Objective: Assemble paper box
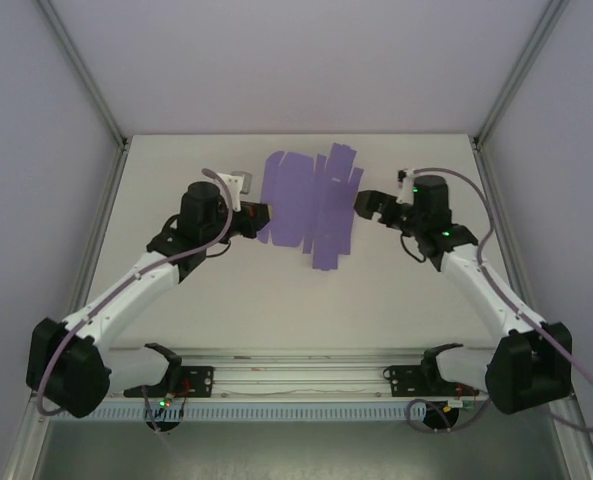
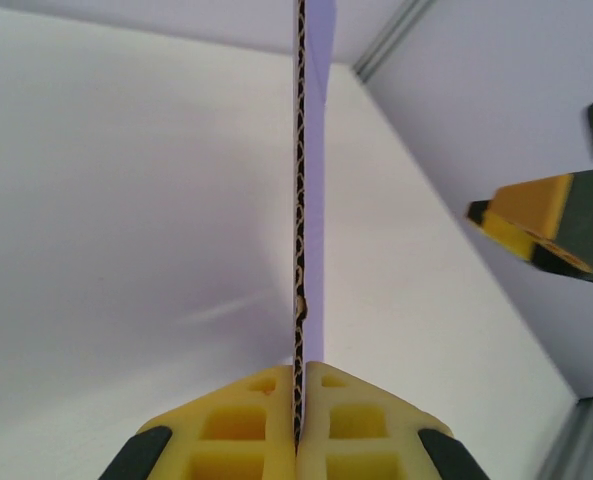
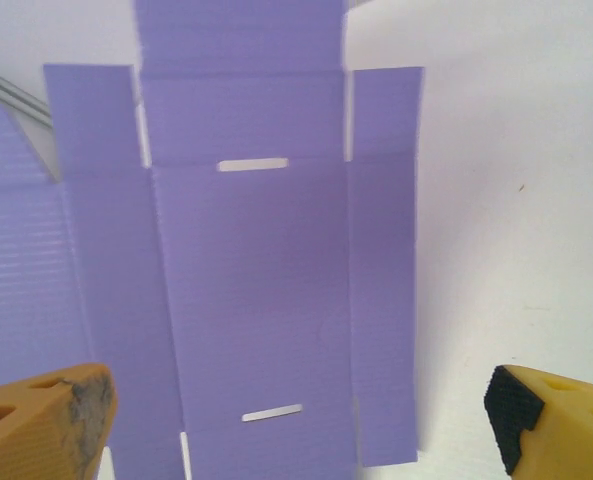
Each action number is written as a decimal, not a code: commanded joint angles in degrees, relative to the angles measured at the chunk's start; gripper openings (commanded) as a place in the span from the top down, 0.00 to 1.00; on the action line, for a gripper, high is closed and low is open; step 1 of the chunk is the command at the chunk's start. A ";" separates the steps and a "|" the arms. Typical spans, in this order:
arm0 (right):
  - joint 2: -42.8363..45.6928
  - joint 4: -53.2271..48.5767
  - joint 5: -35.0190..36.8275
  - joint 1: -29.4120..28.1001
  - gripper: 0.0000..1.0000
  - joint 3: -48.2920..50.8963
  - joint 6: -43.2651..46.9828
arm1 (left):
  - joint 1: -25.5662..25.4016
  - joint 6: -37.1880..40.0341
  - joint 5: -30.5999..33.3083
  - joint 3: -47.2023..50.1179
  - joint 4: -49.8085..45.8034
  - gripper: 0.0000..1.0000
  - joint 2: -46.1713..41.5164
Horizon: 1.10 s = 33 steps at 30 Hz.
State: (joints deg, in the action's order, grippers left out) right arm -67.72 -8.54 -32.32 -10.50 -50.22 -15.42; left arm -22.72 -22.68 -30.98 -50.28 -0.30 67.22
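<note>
Left gripper pinching one edge of an unfolded purple paper box; right gripper spread open at the opposite edge.

The left gripper's yellow fingers are pressed together on the sheet's left edge, and the corrugated card runs straight out from between them. The sheet is held up above the white table with its flaps and slots showing and no wall raised yet. At the sheet's right edge the right gripper hovers, jaws wide, holding nothing. The risk is that with only one edge held, a pull from the left arm could drag or swing the whole sheet instead of folding a flap. The thin card could also buckle off its crease.
</note>
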 commanded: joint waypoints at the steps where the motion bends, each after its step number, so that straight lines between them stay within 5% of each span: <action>1: 1.45 5.68 -18.24 6.13 0.06 3.56 -1.20 | 0.69 -3.86 -5.03 2.37 6.75 1.00 -5.24; 9: 0.10 11.43 -29.38 10.22 0.12 6.63 -4.07 | 0.73 -11.30 -8.33 5.08 12.31 1.00 -13.74; 13: -0.53 23.51 -35.44 10.79 0.18 9.12 -9.72 | 0.71 -12.17 -7.77 5.77 12.19 1.00 -15.10; 22: 1.38 22.22 -36.46 10.90 0.81 8.17 -9.90 | 0.75 -12.31 -4.68 6.82 10.19 1.00 -15.82; 26: 3.61 21.98 -37.28 10.85 1.00 8.27 -8.09 | 0.73 -11.79 -3.49 7.91 10.05 1.00 -17.10; 28: 4.50 20.94 -36.27 10.85 1.00 8.46 -6.29 | 0.80 -10.88 -1.73 7.76 7.86 0.97 -17.38; 30: 4.96 16.73 -34.68 10.83 1.00 7.99 -1.70 | 0.83 -10.04 1.59 7.54 3.97 0.78 -17.55; 31: 5.12 13.55 -32.68 10.77 1.00 7.50 0.86 | 0.82 -9.55 2.84 7.81 2.58 0.60 -17.64; 33: 5.06 6.59 -28.24 10.46 1.00 6.01 6.83 | 0.75 -8.58 8.18 7.80 -2.73 0.02 -17.91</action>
State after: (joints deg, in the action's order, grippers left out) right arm -63.18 6.63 -65.39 0.36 -42.02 -17.47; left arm -22.02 -33.36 -29.76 -42.98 4.60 50.24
